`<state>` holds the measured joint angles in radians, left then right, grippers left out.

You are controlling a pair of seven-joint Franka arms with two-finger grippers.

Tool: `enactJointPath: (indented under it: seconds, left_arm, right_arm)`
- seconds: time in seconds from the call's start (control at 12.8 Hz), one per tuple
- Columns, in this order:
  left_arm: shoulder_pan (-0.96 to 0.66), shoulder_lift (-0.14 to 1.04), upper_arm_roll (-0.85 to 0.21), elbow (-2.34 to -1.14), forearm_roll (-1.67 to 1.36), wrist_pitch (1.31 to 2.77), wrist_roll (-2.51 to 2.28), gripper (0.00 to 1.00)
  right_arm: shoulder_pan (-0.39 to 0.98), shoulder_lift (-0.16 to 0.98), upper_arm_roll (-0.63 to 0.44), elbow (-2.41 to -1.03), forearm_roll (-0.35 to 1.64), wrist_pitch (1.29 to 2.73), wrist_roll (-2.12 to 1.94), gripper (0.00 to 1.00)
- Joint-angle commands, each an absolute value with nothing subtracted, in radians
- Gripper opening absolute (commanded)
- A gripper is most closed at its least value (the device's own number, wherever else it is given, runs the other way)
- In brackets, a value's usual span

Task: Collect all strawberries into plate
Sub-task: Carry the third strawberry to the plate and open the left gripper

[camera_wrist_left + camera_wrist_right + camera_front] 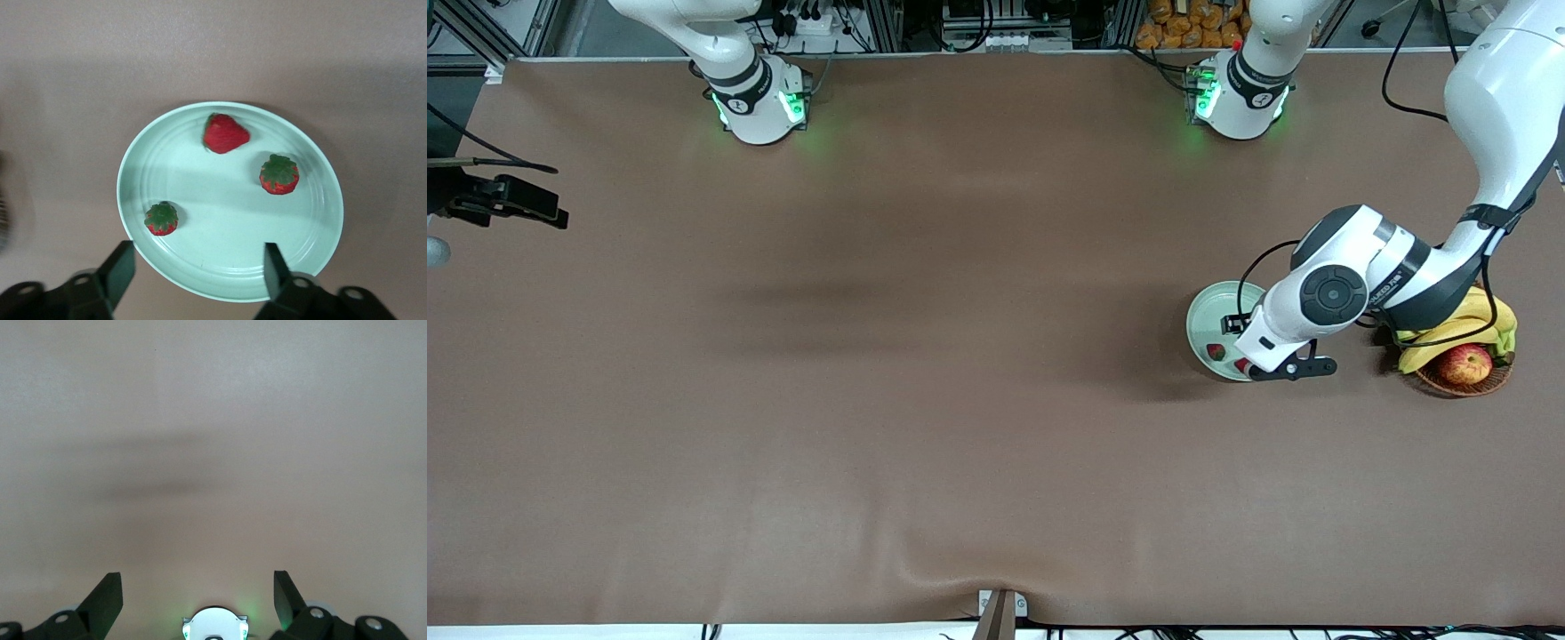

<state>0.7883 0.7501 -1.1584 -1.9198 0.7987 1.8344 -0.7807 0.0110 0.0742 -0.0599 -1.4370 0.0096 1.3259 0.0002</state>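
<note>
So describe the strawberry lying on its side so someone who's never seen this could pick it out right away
Look toward the left arm's end of the table, where the pale mint-green plate sits under the open left pincer, beside the wicker basket of fruit. Three strawberries are in it. The one you want lies tipped over, showing its red flank, while the other two show their green caps.

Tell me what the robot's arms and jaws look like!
Both arms are glossy white with rounded joints, black bands and green lights at their bases. The left arm has a dark round cap and a black cable. The left gripper and right gripper have black, wedge-shaped jaws.
</note>
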Motion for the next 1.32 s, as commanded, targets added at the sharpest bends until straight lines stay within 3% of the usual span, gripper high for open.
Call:
enactJointPath:
  seconds: [0.0, 0.7, 1.01, 1.25]
  left_arm:
    - [0.801, 0.729, -1.213, -1.896, 0.81, 1.83, -0.778, 1.0]
    - [0.801, 0.729, -1.477, -1.517, 0.799, 1.548, -0.772, 1.0]
    - [0.802, 0.729, -1.584, -1.405, 0.798, 1.416, -0.764, 1.0]
    - [0.804, 0.727, -1.647, -1.387, 0.801, 1.358, -0.765, 1.0]
  right_arm:
    - [0.009, 0.063, -0.084, -1.447, 0.017, 1.328, -0.017, 1.0]
    - [0.025, 0.064, -0.106, -1.44, -0.022, 1.338, -0.025, 1.0]
    - [0.023, 0.064, -0.106, -1.443, -0.021, 1.339, -0.026, 1.0]
    - [0.025, 0.064, -0.106, -1.443, -0.023, 1.345, -0.026, 1.0]
